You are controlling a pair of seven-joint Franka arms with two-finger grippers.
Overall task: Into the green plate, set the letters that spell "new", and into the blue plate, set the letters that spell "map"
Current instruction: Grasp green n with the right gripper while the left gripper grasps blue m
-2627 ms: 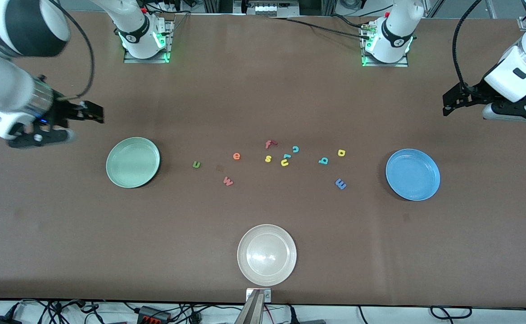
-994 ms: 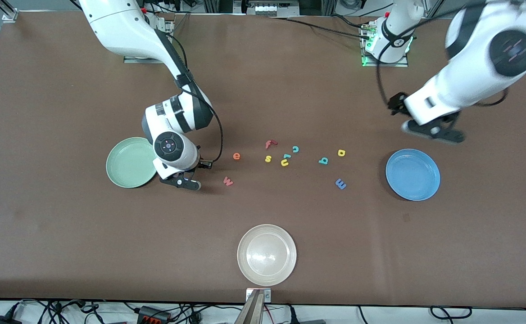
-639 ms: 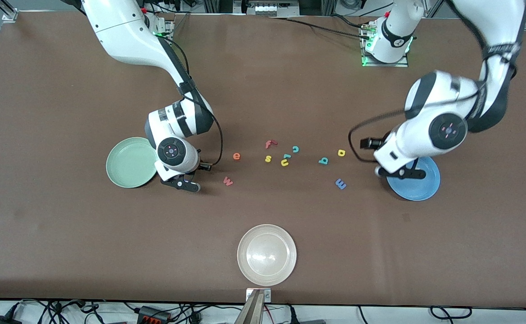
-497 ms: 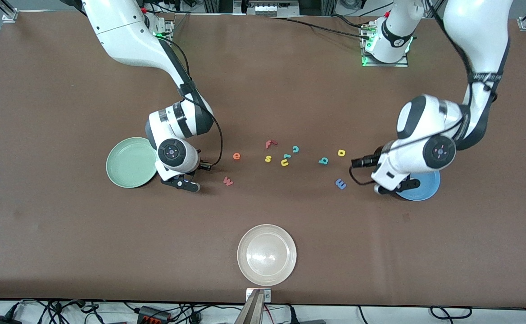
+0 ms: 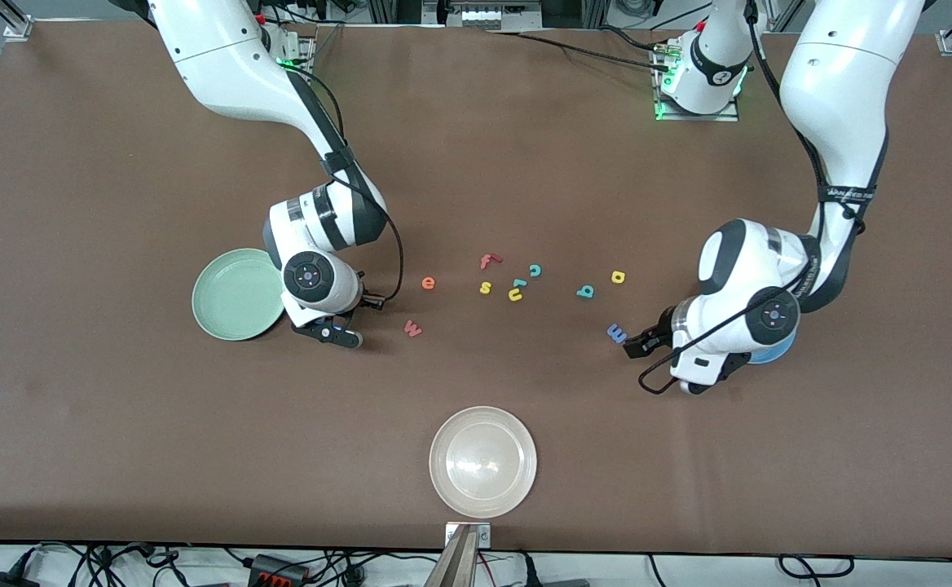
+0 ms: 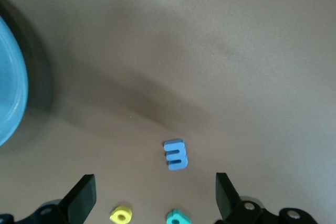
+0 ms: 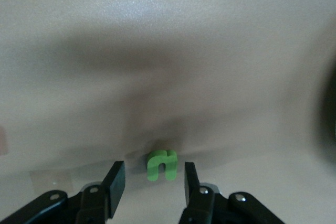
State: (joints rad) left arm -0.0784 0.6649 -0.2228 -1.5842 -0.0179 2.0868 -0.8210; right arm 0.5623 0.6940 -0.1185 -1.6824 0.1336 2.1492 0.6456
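A whitish-beige plate (image 5: 482, 461) sits on the brown bench (image 5: 117, 424), nearest the front camera and about midway along it. Among the scattered foam letters in the middle lie a red f (image 5: 487, 261), a yellow s (image 5: 485, 287), a teal c (image 5: 535, 270) and a yellow hooked letter (image 5: 515, 295), which has a small teal piece (image 5: 518, 283) just beside it.

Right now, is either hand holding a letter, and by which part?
Nothing is held yet. The right hand straddles the green n with gaps on both sides; the left hand is open by the blue m.
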